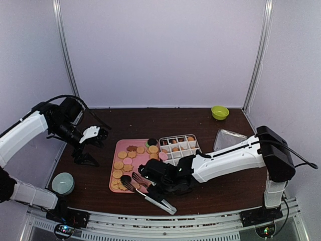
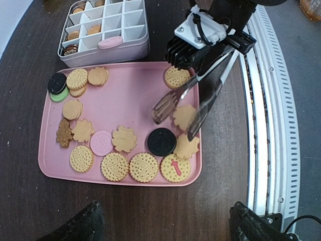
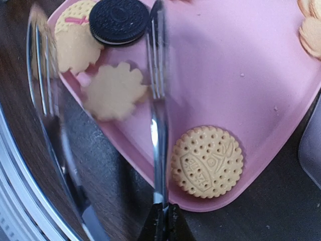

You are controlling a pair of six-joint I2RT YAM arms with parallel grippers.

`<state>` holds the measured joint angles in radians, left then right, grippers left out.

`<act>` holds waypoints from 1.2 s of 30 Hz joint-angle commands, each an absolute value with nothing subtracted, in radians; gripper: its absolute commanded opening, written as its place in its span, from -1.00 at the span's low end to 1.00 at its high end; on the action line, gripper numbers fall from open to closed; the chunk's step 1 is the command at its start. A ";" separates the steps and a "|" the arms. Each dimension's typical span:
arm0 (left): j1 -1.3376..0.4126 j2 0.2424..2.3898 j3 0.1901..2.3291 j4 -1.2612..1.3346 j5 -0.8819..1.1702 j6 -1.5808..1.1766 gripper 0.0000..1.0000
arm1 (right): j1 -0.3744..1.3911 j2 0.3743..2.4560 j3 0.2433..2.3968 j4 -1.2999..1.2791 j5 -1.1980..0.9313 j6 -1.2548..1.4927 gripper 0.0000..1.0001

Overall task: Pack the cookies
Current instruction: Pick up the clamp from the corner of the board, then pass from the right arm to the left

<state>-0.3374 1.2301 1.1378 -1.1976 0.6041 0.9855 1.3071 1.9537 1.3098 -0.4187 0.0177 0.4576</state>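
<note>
Tongs astride flower cookie by tray edge, perhaps touching

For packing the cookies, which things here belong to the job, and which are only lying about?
For the job: cookies; pink tray under them; divided box; metal tongs, held in the right gripper; perhaps the clear lid right of the box.
Just lying about: green bowl at the far edge; pale round object at the near left.
</note>
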 commanded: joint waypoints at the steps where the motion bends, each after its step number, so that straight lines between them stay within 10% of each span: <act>1: -0.352 1.236 1.132 -1.176 0.604 0.994 0.78 | 1.316 1.932 1.312 -0.435 0.071 0.460 -1.00; 36: -0.600 1.309 1.302 -1.188 0.563 0.914 -0.23 | 1.293 1.881 1.758 -0.702 0.249 0.116 -1.00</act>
